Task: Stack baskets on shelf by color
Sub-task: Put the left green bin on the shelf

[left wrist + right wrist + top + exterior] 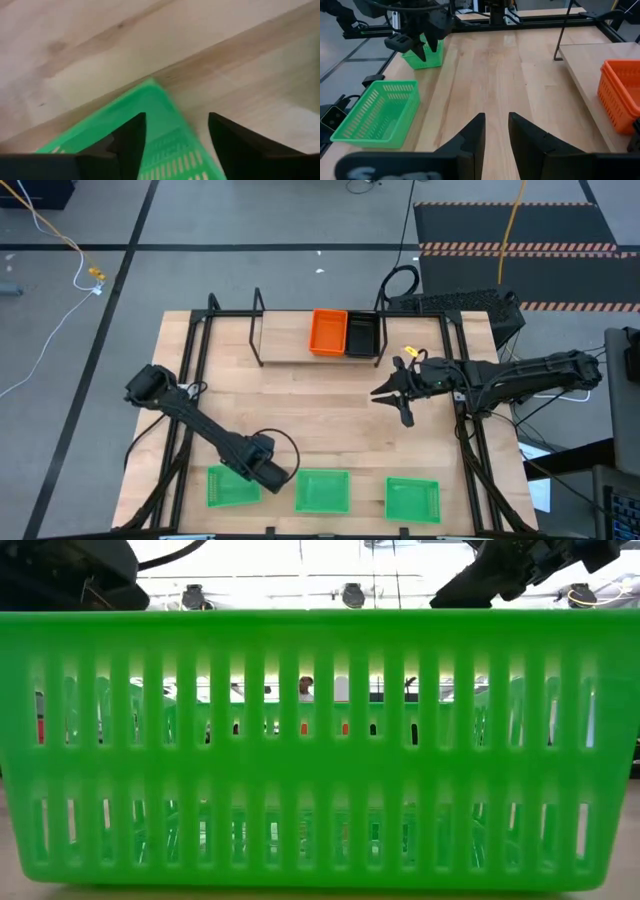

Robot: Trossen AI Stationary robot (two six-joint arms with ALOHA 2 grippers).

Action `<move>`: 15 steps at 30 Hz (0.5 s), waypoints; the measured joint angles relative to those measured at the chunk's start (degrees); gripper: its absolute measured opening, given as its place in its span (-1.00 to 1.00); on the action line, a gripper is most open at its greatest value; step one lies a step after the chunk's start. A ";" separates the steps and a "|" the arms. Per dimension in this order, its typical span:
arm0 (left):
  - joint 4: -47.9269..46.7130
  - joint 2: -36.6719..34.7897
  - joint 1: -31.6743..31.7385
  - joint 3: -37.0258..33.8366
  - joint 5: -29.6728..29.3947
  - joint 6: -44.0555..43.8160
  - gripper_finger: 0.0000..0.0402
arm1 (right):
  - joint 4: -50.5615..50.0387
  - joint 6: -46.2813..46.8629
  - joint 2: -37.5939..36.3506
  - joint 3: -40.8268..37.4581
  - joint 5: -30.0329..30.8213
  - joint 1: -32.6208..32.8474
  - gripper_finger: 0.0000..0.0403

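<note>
Three green baskets lie in a row along the table's near edge: left [232,487], middle [322,492] and right [412,500]. The middle one fills the low view [320,740]. An orange basket [328,331] and a black basket [361,333] sit side by side on the shelf [258,330] at the far side. My left gripper [175,135] points down, open, astride the far right corner wall [165,107] of the left green basket, one finger inside and one outside. My right gripper [496,125] hangs nearly closed over the table's right half, holding nothing.
Bare wooden tabletop [320,420] stretches between the green row and the shelf. The shelf's left part [285,345] holds nothing. Black table frame rails [190,370] run along both sides. A black mat and cables lie on the floor beyond the far edge.
</note>
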 joint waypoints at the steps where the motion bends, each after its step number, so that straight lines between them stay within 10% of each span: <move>1: 1.40 -0.02 0.06 -0.26 0.00 0.71 -0.02 | 0.18 0.00 0.00 0.00 0.00 0.00 -0.62; 8: 5.89 -0.41 1.24 0.62 -0.12 9.15 -0.90 | -0.44 0.63 0.00 0.00 -0.02 0.00 -0.62; 15: -7.98 -1.55 2.64 11.47 0.37 18.79 -0.90 | -1.13 1.77 0.00 0.00 -0.04 1.10 -0.62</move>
